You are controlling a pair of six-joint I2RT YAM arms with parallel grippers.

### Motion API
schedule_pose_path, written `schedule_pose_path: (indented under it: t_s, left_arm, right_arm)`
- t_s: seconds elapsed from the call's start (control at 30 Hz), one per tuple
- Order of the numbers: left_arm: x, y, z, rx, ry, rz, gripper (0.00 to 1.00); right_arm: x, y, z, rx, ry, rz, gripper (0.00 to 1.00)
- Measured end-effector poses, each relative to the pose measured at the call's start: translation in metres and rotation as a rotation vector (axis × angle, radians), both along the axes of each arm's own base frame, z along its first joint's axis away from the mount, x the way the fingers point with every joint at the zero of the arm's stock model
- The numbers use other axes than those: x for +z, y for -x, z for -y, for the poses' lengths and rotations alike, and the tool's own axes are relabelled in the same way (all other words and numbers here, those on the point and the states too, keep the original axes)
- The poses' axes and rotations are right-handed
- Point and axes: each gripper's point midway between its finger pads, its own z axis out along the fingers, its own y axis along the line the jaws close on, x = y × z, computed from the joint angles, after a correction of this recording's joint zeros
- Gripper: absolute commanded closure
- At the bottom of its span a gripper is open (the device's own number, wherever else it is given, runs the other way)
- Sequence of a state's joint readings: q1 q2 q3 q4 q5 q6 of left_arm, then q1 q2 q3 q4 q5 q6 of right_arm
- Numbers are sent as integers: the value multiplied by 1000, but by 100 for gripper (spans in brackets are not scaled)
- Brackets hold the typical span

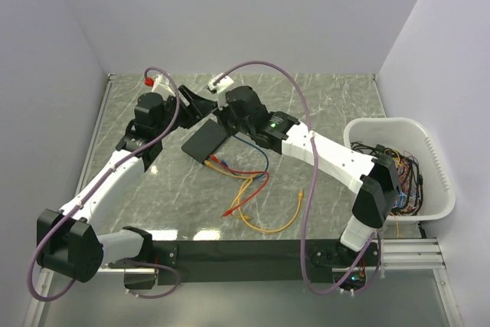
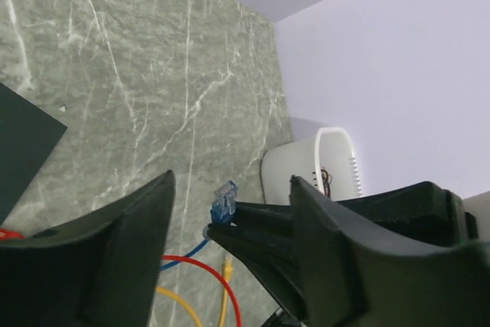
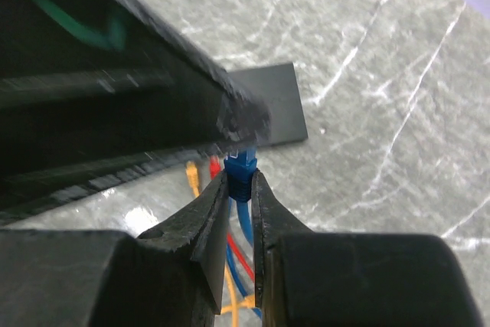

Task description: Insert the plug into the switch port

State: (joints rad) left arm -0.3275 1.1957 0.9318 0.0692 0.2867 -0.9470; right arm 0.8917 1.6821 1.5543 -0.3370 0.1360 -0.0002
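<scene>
Grey-green marble covered the desk [image 1: 337,112], with plain white walls on three sides. The switch [image 1: 205,142] lay flat near the desk's middle, a little toward its left edge and turned at an angle to the edges. Loose patch cables [image 1: 249,189] trailed from it toward the near edge. A white tub [image 1: 429,151] of spare leads sat by the right edge.

I had the right gripper [image 3: 240,180] pinched on the blue plug [image 3: 239,168], whose clear tip stood just proud of the fingertips. The left gripper [image 2: 231,189] straddled that same plug with its fingers spread wide, touching nothing that I could see.

From the right wrist camera, the switch sat just beyond the plug tip. The plug's long axis pointed roughly at the edge where the red and orange leads already ended. I judged that to be the port edge, though I couldn't make out a free socket. The right arm was plainly the one placed to push in. I thought the left gripper should clear off first.
</scene>
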Motion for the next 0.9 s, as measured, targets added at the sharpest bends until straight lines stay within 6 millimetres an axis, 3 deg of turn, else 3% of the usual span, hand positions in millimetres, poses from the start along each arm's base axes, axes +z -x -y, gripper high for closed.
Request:
schedule_pose_path:
  t_s: [0.17,0.47,0.73,0.9]
  left_arm:
    - [-1,-10,-17,47,2,14,26]
    - [-30,-29,-65,151,-10,37,30]
    - [-71,-51,-78,138,-31,54,31]
    - [-99,-68,-78,106,-44,55,32]
  right_arm:
    - [-17,5,11,-18,-8,-47,100]
    - [-79,13,31,-35,-28,-246,100]
    - [-122,8,24,1,-68,-401,100]
    - [-162,0,13,20,-39,-498,100]
